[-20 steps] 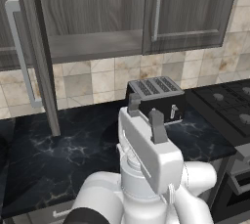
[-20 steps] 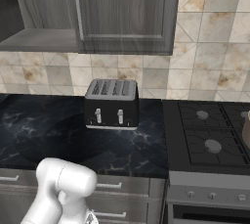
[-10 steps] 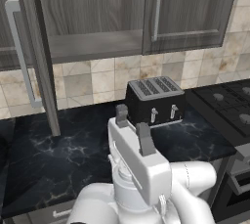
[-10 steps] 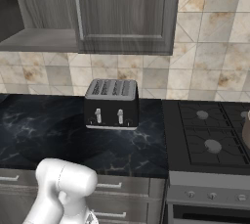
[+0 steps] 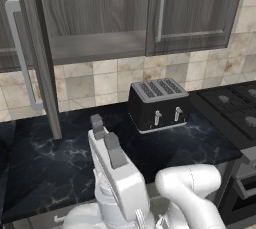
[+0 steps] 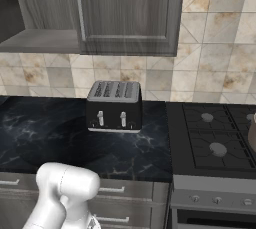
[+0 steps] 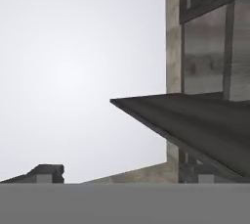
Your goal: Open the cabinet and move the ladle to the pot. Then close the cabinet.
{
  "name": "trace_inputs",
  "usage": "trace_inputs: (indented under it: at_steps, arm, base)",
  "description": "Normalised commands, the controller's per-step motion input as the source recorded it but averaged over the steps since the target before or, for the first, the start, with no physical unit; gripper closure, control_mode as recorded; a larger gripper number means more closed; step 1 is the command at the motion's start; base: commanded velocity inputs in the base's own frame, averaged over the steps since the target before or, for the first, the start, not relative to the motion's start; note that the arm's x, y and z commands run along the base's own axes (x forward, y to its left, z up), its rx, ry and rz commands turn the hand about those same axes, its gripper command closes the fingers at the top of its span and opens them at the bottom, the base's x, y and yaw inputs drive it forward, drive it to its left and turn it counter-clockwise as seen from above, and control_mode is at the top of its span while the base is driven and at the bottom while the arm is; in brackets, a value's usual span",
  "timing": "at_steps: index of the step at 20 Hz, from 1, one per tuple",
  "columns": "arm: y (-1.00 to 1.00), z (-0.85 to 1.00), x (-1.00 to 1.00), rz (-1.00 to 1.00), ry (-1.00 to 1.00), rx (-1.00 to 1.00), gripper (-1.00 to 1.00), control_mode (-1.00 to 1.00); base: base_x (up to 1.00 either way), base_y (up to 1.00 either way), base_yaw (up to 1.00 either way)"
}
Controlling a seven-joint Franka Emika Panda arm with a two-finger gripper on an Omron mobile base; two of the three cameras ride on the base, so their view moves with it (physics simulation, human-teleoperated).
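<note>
while the left door [image 5: 35,58] of the cabinet [image 5: 100,18] stands swung out toward the room, edge-on from the left base view, with its long silver bar handle [image 5: 22,55] facing out, the right door [image 5: 197,8] is shut flat with its own handle [image 5: 161,10] near the inner edge. the open half shows a pale grey shelf floor [image 5: 95,48] and back panel, and i can't make out the ladle anywhere inside from where i'm looking. in the right base view the same cabinet [image 6: 125,13] hangs above the tiled wall, open bay to the left. below it a black four-slot toaster [image 5: 159,104] sits on the dark marbled surface [image 5: 45,163], close to the tiled wall [image 5: 90,80], with the black stove [image 6: 212,135] just beside it to the right. a tan curved edge at the far right of the stove [image 6: 252,135] may be the pot, too little of it showing to be sure. the end effector [image 5: 106,135] is raised low over the front of the surface, pointing up and away, its two dark fingers [image 5: 115,150] spread wide apart and released, nothing between them
</note>
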Motion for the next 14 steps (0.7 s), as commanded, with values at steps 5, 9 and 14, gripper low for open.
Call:
trace_inputs:
  at_steps: [5,9,14]
  arm:
    - [0.98,0.0,-0.03,0.0,0.13,0.0,-1.0,-1.0]
    - [0.9,0.0,-0.08,0.0,0.16,0.0,-1.0,-1.0]
    - [0.64,0.0,-0.08,0.0,0.27,0.15,-1.0,-1.0]
  base:
    - [0.0,0.0,0.0]
    - [0.0,0.0,0.0]
    - [0.0,0.0,0.0]
